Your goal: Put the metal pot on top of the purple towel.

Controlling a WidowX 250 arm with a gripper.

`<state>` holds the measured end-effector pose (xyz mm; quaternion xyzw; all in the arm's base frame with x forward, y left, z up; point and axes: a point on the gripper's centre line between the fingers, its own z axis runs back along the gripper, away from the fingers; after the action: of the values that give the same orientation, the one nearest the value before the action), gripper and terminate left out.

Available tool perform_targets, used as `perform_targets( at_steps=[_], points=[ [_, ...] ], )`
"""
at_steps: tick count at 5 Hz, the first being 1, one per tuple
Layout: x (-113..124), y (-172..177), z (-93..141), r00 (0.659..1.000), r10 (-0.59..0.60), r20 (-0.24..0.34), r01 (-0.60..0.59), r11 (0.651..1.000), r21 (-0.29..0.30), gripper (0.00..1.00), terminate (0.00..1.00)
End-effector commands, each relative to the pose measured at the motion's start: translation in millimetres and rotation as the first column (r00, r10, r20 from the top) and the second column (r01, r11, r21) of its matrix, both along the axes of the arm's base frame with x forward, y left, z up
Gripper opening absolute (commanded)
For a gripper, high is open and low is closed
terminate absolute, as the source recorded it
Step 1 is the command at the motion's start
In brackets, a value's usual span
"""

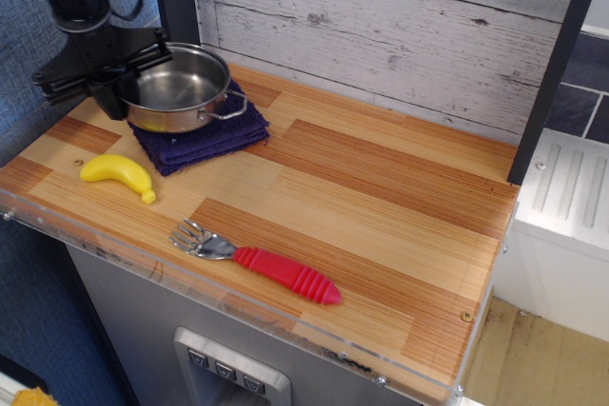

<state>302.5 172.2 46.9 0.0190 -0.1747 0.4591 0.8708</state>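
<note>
Pot (pixel 178 89) on unlabelled purple towel (pixel 205 137)

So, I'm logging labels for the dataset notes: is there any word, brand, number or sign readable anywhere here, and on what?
None can be read.
The metal pot, purple towel, banana and red-handled fork show no print.
The buttons on the panel below the counter may bear marks, too small to read.
</note>
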Motion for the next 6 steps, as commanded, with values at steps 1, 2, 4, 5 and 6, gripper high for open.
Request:
perform_targets(
  at_steps=[1,2,4,5,6],
  points=[
    [24,-14,2,1.0,-0.012,-0.004,0.012,1.0,0.018,0.0,0.0],
    [21,-17,0,0.995,0.07,-0.077,-0.067,0.997,0.033,1.0,0.0],
    [12,-14,2,0.983,0.163,-0.08,-0.163,0.987,0.003,1.0,0.0],
    [16,-22,6,0.983,0.166,-0.079,-0.167,0.986,-0.002,1.0,0.0],
    [24,-34,27,0.991,0.134,-0.033,-0.133,0.991,0.024,1.0,0.0]
  ],
)
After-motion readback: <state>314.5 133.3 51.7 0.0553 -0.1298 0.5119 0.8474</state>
